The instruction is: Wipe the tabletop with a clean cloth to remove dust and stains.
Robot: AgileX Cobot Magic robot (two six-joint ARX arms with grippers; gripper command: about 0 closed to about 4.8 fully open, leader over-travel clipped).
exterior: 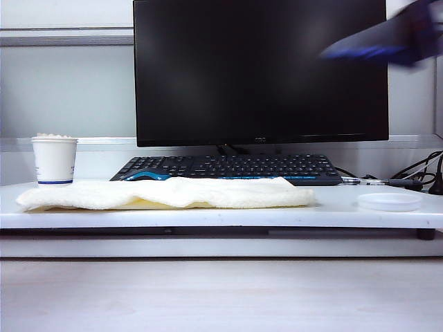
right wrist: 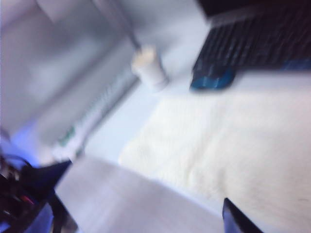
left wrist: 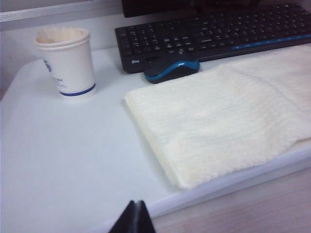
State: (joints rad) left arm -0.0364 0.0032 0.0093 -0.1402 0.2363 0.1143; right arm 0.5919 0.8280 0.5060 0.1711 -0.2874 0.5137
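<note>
The cloth (exterior: 166, 194), a long rumpled cream-yellow towel, lies along the front of the white tabletop (exterior: 221, 218), just before the keyboard. The left wrist view shows one end of the cloth (left wrist: 223, 121) on the tabletop (left wrist: 73, 160). My left gripper (left wrist: 134, 218) hangs above the slab's front edge, short of the cloth, its dark tips pressed together with nothing in them. My right arm (exterior: 394, 38) is a dark blur high in front of the monitor's upper right corner. In the smeared right wrist view the right gripper (right wrist: 144, 213) stands wide open above the cloth (right wrist: 233, 145), holding nothing.
A white paper cup (exterior: 54, 160) stands at the slab's left end. A black keyboard (exterior: 228, 168) and a black-and-blue mouse (exterior: 147, 176) lie behind the cloth, under a black monitor (exterior: 259, 69). A small white lid (exterior: 390, 201) and cables (exterior: 415, 173) are at the right.
</note>
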